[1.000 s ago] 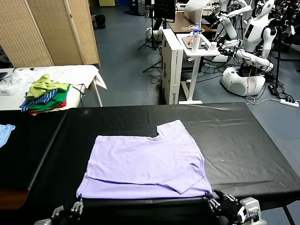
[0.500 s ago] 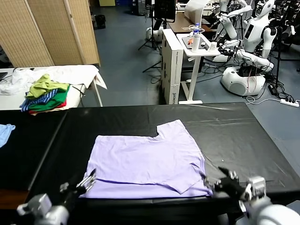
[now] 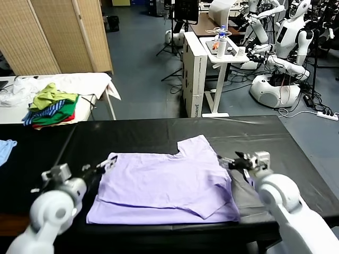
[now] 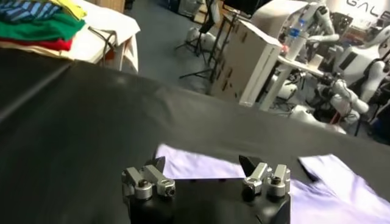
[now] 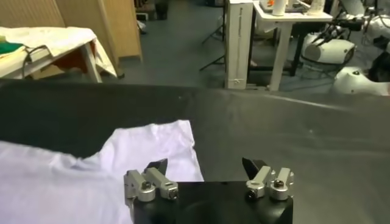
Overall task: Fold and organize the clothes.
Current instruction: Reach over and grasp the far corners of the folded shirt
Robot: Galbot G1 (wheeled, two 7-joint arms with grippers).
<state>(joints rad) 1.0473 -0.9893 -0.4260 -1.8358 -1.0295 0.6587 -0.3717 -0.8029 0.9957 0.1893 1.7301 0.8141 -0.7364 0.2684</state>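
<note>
On the black-covered counter (image 3: pixel 275 153) before me lies the light lavender short-sleeved T-shirt of thin soft fabric (image 3: pixel 164 182), partly folded: its near hem shows a doubled layer and one sleeve is turned in at the near right corner. The upper portion, with the notch of the armpit toward the far edge, is still flat and unfolded.

My left end effector (image 3: pixel 100 165) is moving near the shirt's far left corner, released, jaws spread, holding nothing. My right end effector (image 3: pixel 233 161) is moving near the far right edge beside the raised sleeve, likewise released and empty. The left wrist view confirms parted fingers (image 4: pixel 152 176) still moving well above the lavender edge; the right wrist view shows the same over the white-looking sleeve corner.

Judgement: the step in hand is the approach for the next fold. The next move calls for both end effectors to lower, pinch the two far corners together, and carry them toward the near hem. Thin fabric may bunch or slip if only one layer edge is caught; the grips should be level.

Surroundings: a side table (image 3: pixel 90 84) to my left carries a multicoloured pile of green, yellow, blue and red clothes (image 3: pixel 52 108); a small light blue cloth (image 3: pixel 5 151) rests at the counter's left edge. Beyond stand woven folding screens (image 3: pixel 53 34), a white stand (image 3: pixel 214 63) and other white robots (image 3: pixel 280 47) on grey floor.
</note>
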